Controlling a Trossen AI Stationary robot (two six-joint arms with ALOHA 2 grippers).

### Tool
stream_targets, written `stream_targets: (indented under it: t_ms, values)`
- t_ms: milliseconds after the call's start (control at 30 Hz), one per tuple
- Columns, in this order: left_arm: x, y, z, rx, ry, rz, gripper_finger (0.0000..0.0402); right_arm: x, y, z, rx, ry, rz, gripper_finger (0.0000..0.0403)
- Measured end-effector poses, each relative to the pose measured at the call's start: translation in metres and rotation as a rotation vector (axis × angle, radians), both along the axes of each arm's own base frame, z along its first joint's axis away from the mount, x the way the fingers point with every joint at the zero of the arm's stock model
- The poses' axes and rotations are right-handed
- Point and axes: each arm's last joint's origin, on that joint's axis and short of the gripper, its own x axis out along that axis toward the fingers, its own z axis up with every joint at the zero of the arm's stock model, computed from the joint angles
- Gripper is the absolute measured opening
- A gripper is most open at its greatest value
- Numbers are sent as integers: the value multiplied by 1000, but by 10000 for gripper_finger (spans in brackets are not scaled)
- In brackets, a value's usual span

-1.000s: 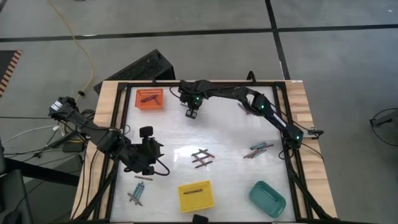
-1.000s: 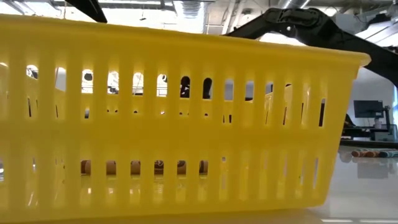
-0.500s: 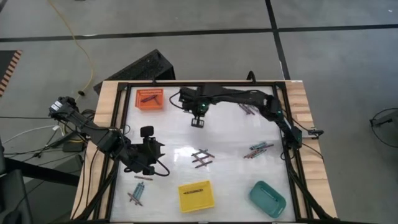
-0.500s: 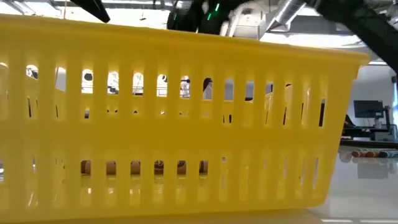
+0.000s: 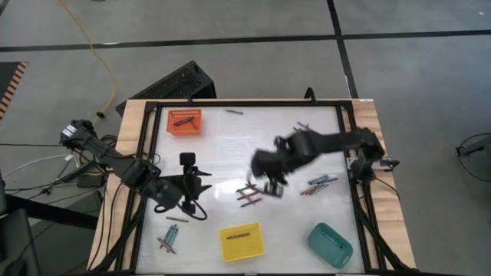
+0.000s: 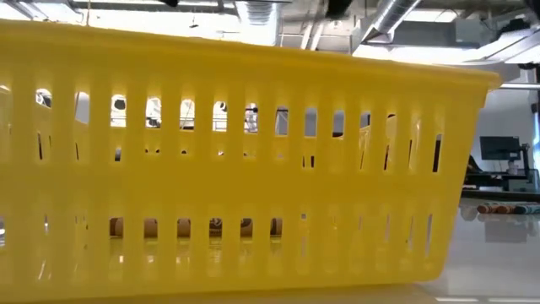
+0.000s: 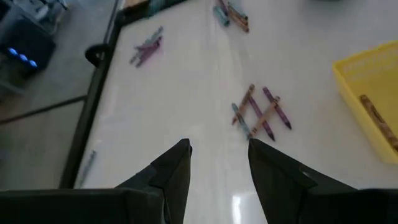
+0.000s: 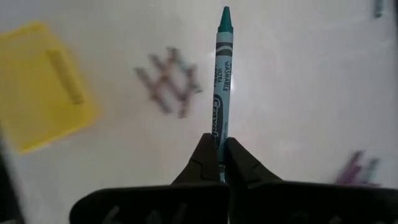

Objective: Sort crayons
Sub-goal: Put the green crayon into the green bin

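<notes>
My right fingers (image 8: 217, 163) are clamped on a teal crayon (image 8: 221, 87), its tip pointing out ahead so it can drop lengthwise into a tray. In the high view this arm sits mid-frame over the white worktop (image 5: 222, 146), beside the crossed crayon pile (image 5: 248, 195). My left fingers (image 7: 217, 162) stand apart, empty, waiting at centre left. The yellow tray (image 5: 242, 241) lies bottom centre, the teal tray (image 5: 330, 244) lower right, the orange tray (image 5: 185, 122) upper left.

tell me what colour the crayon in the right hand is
Teal-green: the thin paper-wrapped crayon pinched in the right hand shows best in the right wrist view.
</notes>
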Motion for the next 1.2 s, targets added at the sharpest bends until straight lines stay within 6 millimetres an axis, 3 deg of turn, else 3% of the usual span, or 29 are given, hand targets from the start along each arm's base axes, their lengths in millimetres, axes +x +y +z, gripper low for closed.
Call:
stream_targets:
  t_ms: [267, 500, 800, 1033, 1200]
  values:
    - [20, 28, 7, 30, -22, -38, 150, -38, 69, 5, 22, -101, -59, 0]
    - [41, 64, 8, -15, -48, -65, 150, -61, 113, -31, 27, -33, -137, 0]
    - [83, 114, -29, -23, 62, -34, 150, -98, 156, -78, 70, 58, -308, 0]
    - [107, 160, -62, -57, 122, -2, 150, -125, 181, -93, 139, 49, -408, 0]
    - [121, 197, -71, -101, 129, 30, 150, -139, 195, -105, 190, 37, -450, 0]
